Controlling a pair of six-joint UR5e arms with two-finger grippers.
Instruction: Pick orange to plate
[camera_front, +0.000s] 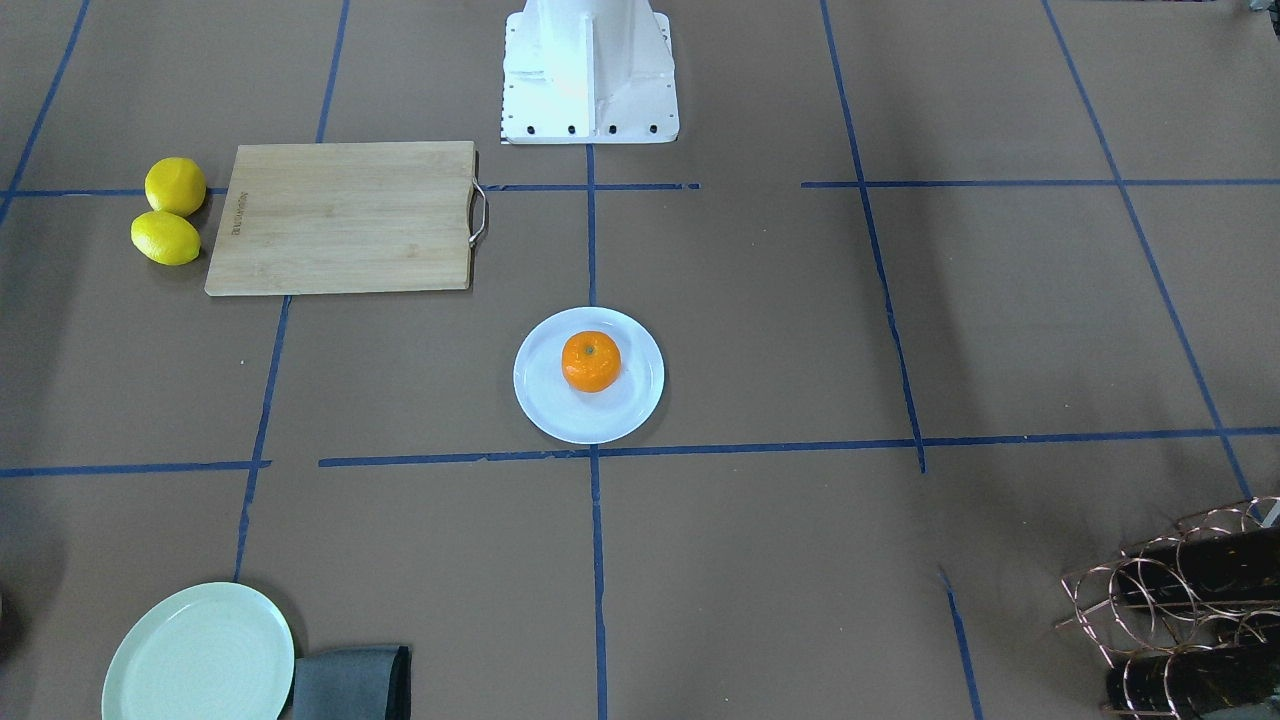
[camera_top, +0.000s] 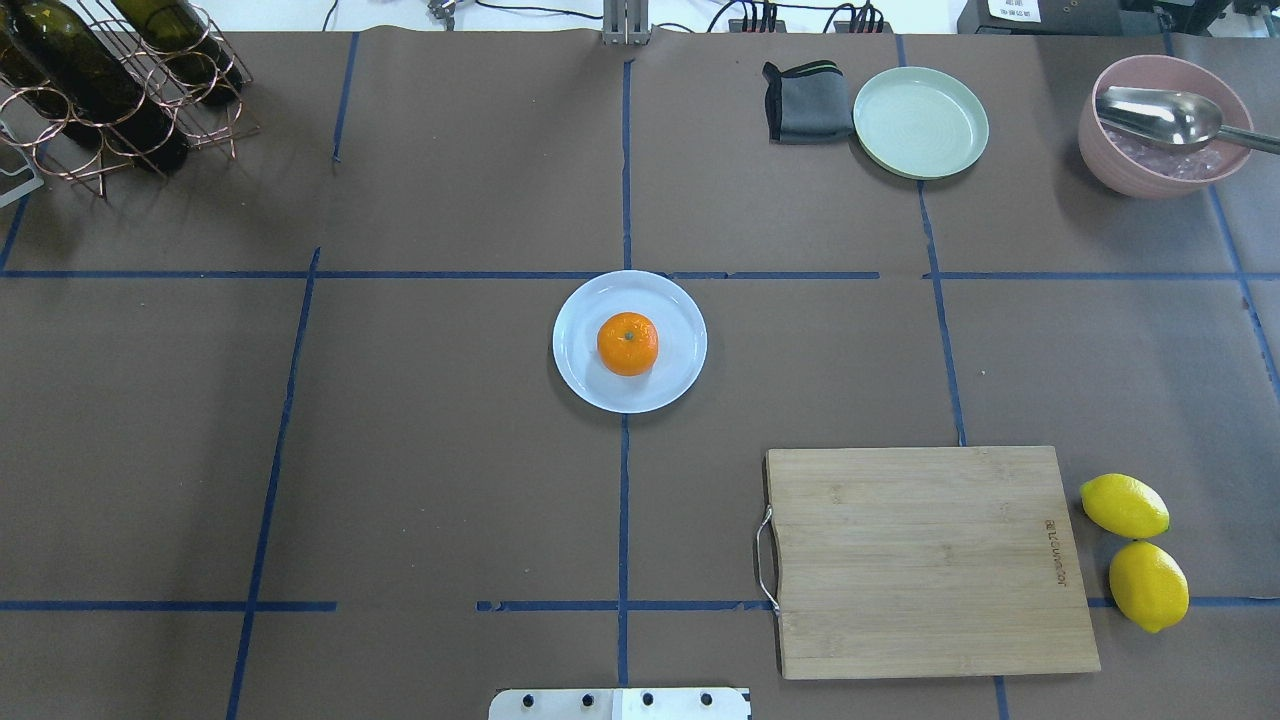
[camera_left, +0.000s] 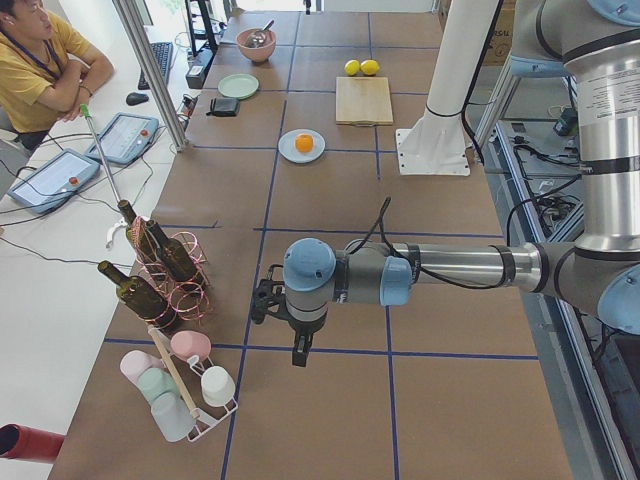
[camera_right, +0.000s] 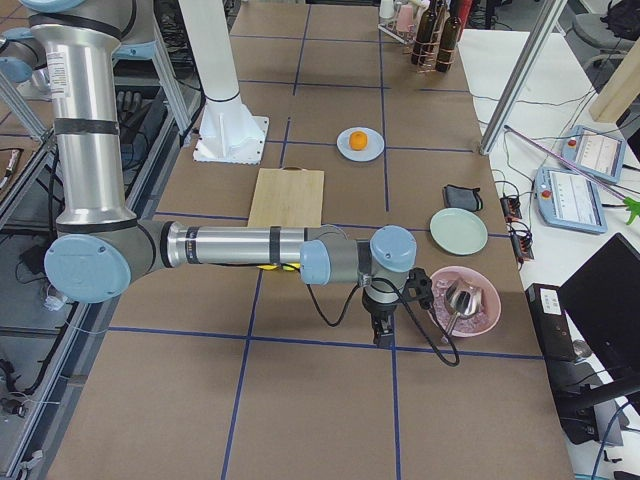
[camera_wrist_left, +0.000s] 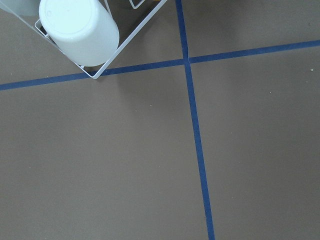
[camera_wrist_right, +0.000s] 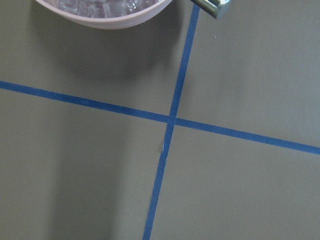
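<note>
The orange (camera_top: 628, 344) rests stem-up in the middle of the white plate (camera_top: 582, 372) at the table's centre; the front-facing view shows the same orange (camera_front: 591, 361) on the plate (camera_front: 547, 402). Neither gripper is near it. My left gripper (camera_left: 298, 350) hangs over bare table far off at the left end, beside a cup rack. My right gripper (camera_right: 382, 335) hangs at the right end, next to the pink bowl. Both show only in the side views, so I cannot tell whether they are open or shut. The wrist views show tape lines and table, with part of the cup rack in the left one and the edge of the pink bowl in the right.
A wooden cutting board (camera_top: 925, 560) with two lemons (camera_top: 1135, 550) beside it lies near the robot's right. A pale green plate (camera_top: 920, 122), grey cloth (camera_top: 805, 102) and pink bowl with spoon (camera_top: 1160, 130) stand far right. A bottle rack (camera_top: 110, 90) is far left.
</note>
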